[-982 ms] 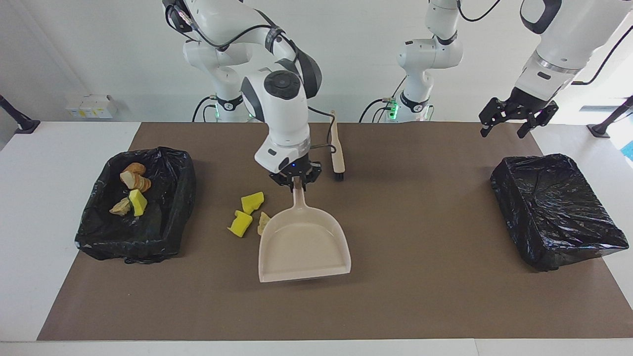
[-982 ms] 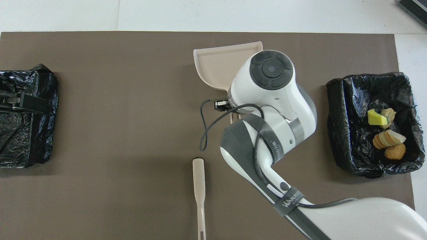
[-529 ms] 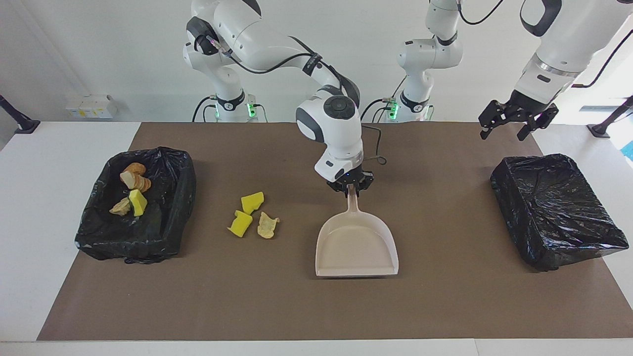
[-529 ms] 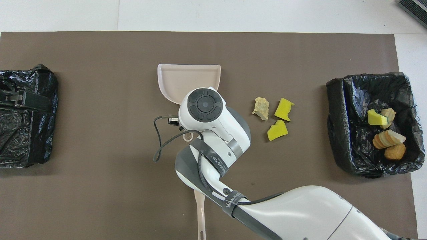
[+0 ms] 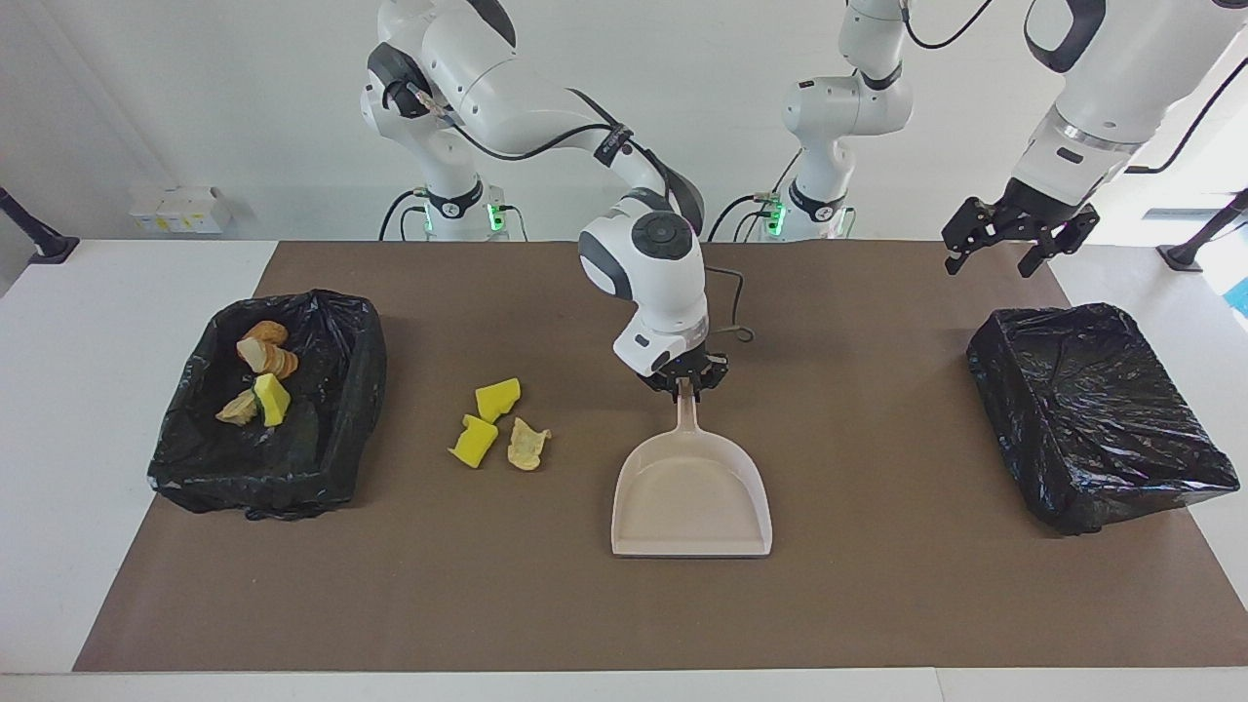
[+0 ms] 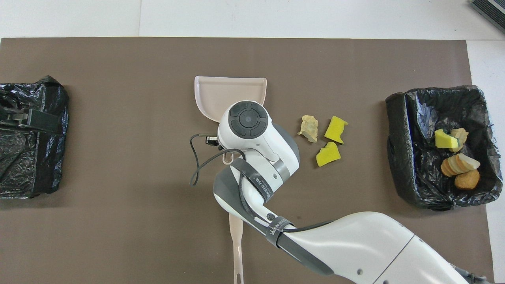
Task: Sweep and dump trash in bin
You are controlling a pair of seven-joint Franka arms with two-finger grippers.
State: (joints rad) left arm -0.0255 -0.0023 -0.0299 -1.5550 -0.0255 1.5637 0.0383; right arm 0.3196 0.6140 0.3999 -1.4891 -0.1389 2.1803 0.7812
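- Trash (image 5: 497, 429) first: three loose scraps, two yellow sponge chunks and a tan bread piece, sit on the brown mat (image 5: 877, 604) of the desk (image 5: 78, 439). They lie between the dustpan (image 5: 691, 502) and the lined bin (image 5: 336, 429) at the right arm's end, which already holds more scraps.
- What changed: half a second ago the dustpan sat a bit further from the scraps. The right gripper (image 5: 682, 380), clenched on the handle, has shifted it slightly toward them.
- My read: it's lining the pan up beside the pile for sweeping, but nothing has been scooped yet.
- Dustpan's long axis runs near-to-far from the robots, handle toward them, open mouth pointing away. So the mouth isn't facing the scraps yet.
- Brush handle (image 6: 236, 244) lies on the mat nearer the robots, partly under the right arm.
- Left gripper (image 5: 1009, 239) waits in the air, fingers spread, above the covered bin (image 5: 1097, 414).
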